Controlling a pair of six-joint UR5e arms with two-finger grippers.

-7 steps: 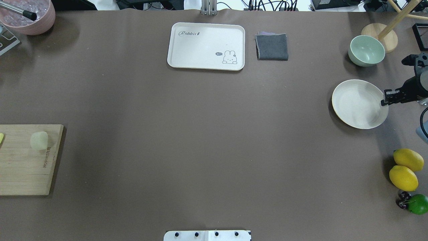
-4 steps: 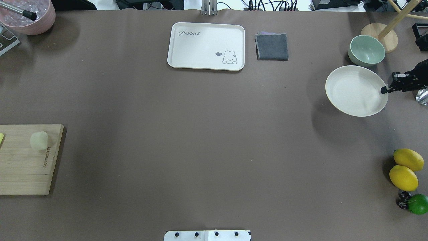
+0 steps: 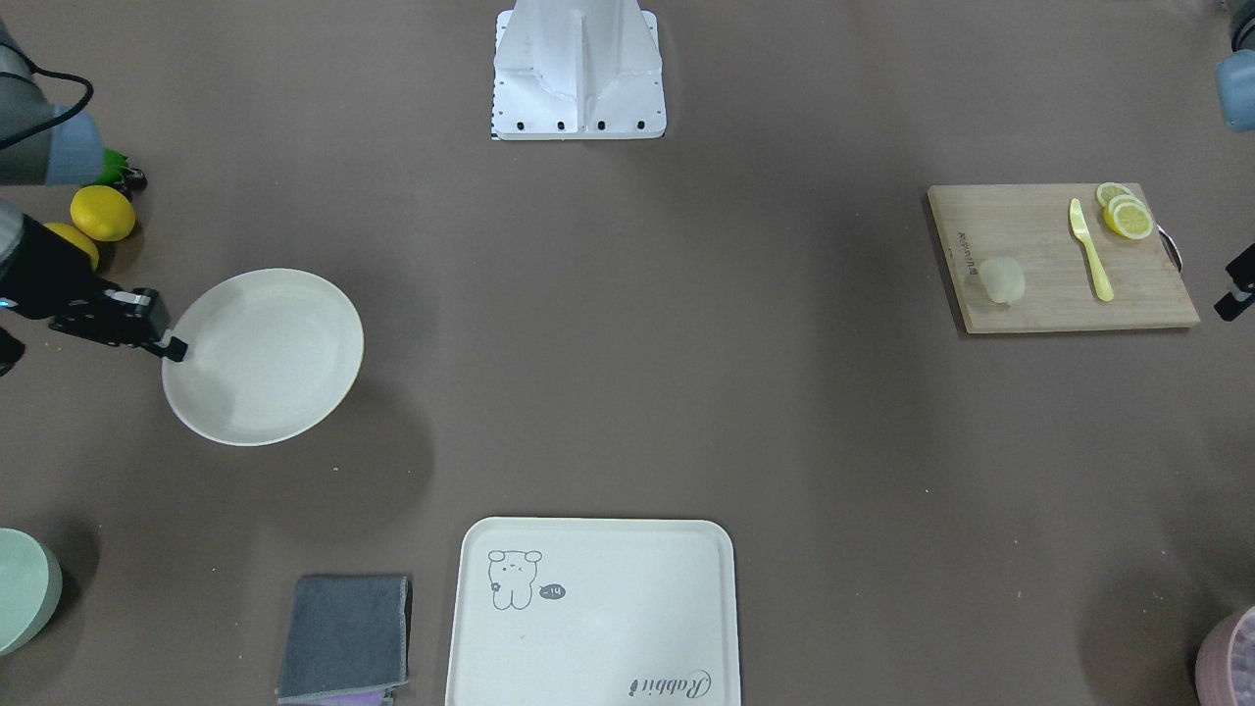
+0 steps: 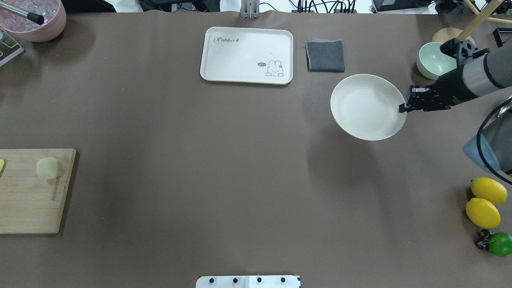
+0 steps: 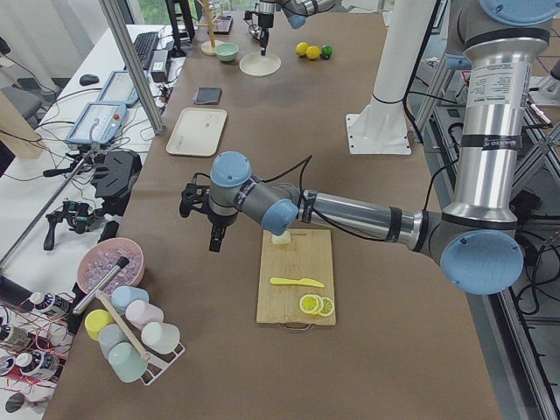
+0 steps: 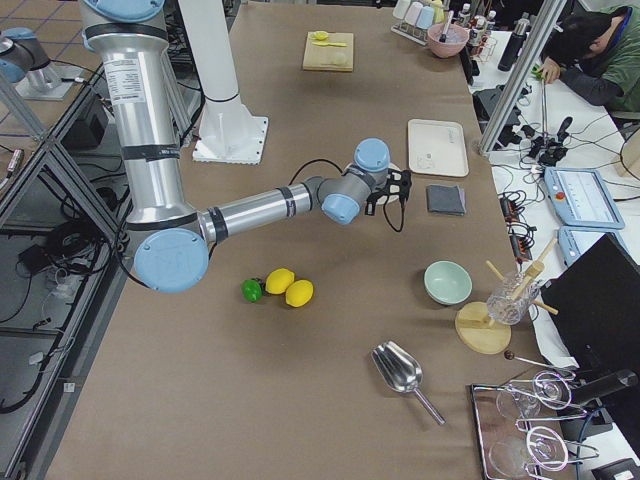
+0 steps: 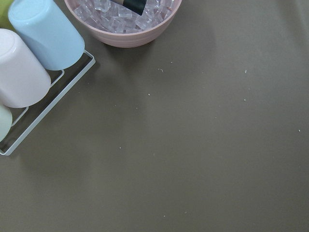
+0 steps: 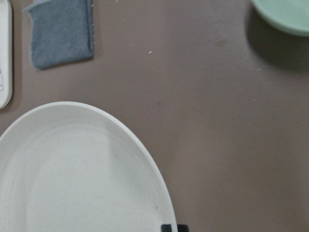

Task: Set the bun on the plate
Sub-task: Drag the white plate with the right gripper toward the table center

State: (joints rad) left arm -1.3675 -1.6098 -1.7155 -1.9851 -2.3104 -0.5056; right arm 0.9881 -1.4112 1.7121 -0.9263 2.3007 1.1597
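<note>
We see right gripper [image 4: 401, 108] clamped on plate [image 4: 360, 120] rim, plate seemingly aloft, right side. Bun [image 4: 47, 167] on cutting board [image 4: 28, 208], left. Left gripper [image 5: 214, 241]: open, empty.

Brown counter [image 4: 224, 180], sparsely laid.
Tray [image 4: 246, 55] and grey cloth [image 4: 325, 56] lie beyond the right gripper [image 4: 401, 108]; lemons [image 4: 483, 213] on its robot side.
</note>
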